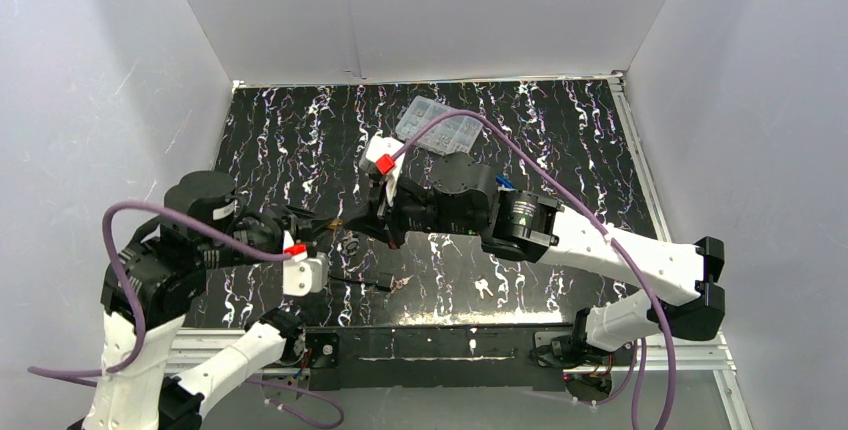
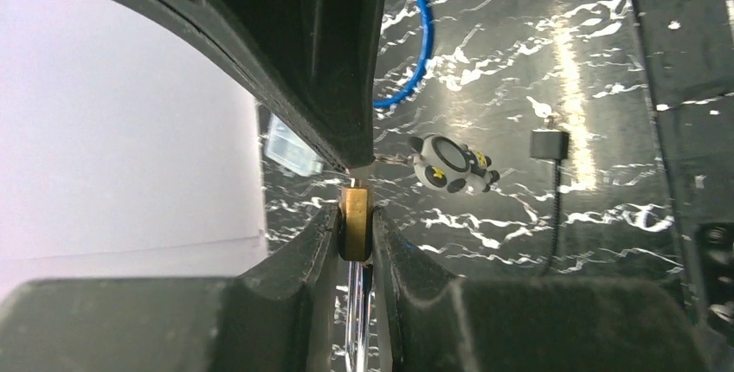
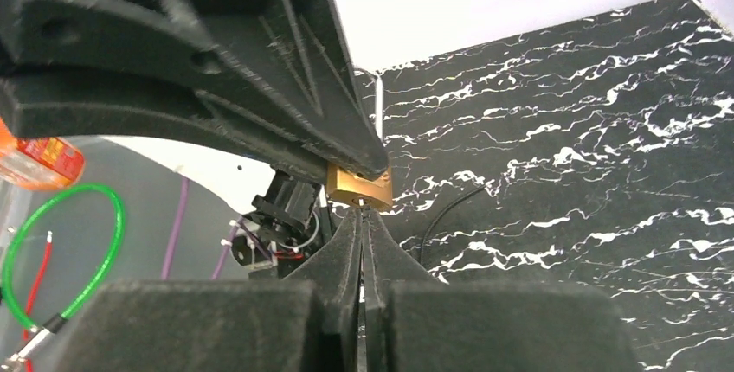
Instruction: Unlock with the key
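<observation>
both claws grip: left claw [image 2: 355,221] the padlock [image 3: 359,189], right claw [image 3: 362,216] (fully closed) the key [image 2: 361,167].

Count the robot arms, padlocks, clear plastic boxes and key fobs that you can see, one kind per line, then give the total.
Robot arms: 2, the left arm and the right arm
Brass padlock: 1
Clear plastic box: 1
Key fob: 1
Total: 5
</observation>
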You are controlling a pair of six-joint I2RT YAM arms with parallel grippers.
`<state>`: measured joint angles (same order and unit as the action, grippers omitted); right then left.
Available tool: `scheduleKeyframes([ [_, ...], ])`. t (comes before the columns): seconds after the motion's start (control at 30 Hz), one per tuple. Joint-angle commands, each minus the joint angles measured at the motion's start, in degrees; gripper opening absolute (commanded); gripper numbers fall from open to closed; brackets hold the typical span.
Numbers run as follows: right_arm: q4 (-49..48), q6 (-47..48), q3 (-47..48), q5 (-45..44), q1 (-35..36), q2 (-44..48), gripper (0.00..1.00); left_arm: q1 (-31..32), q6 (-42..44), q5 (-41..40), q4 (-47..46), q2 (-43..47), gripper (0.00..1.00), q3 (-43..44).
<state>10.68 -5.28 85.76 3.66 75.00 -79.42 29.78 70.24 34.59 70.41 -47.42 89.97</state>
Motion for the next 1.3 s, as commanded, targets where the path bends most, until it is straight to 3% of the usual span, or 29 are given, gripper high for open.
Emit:
scheduleKeyframes([
  [0.0,-0.5,-8.1,0.4,-2.4,-2.2,-1.1,0.01,0.5,4.5,6.9,-13.4,4.6,0.00,-3.8],
  [0.33,-7.4,-17.6,-2.4,8.1,-7.3,1.2,0.01,0.5,15.1,6.5,-18.9,10.3,0.00,-12.2],
  [0.5,-12.4,-27.5,-6.3,15.8,-14.6,4.9,0.02,0.5,22.2,6.1,-26.1,14.6,0.00,-20.8],
  [0.53,-13.3,-30.0,-7.1,16.9,-16.2,5.7,0.12,0.6,23.6,6.1,-27.5,15.7,0.00,-22.7],
  [0.6,-13.7,-29.8,-8.5,18.1,-18.2,7.9,0.60,0.6,24.3,5.6,-28.6,16.9,0.00,-24.2],
  [0.63,-13.4,-29.9,-8.9,18.2,-19.3,8.8,0.70,0.5,26.2,5.7,-29.3,17.7,0.00,-25.5],
  [0.7,-13.6,-32.5,-8.9,20.3,-21.3,8.7,0.75,0.6,29.0,6.8,-32.7,19.6,0.00,-28.6],
  [1.0,-20.3,-42.9,-7.2,35.5,-24.3,3.0,0.79,0.6,39.4,8.1,-40.8,23.4,0.00,-36.0],
  [1.27,-18.9,-43.6,-6.4,41.1,-24.4,0.8,0.64,0.5,45.5,7.1,-47.7,22.5,0.00,-39.4],
])
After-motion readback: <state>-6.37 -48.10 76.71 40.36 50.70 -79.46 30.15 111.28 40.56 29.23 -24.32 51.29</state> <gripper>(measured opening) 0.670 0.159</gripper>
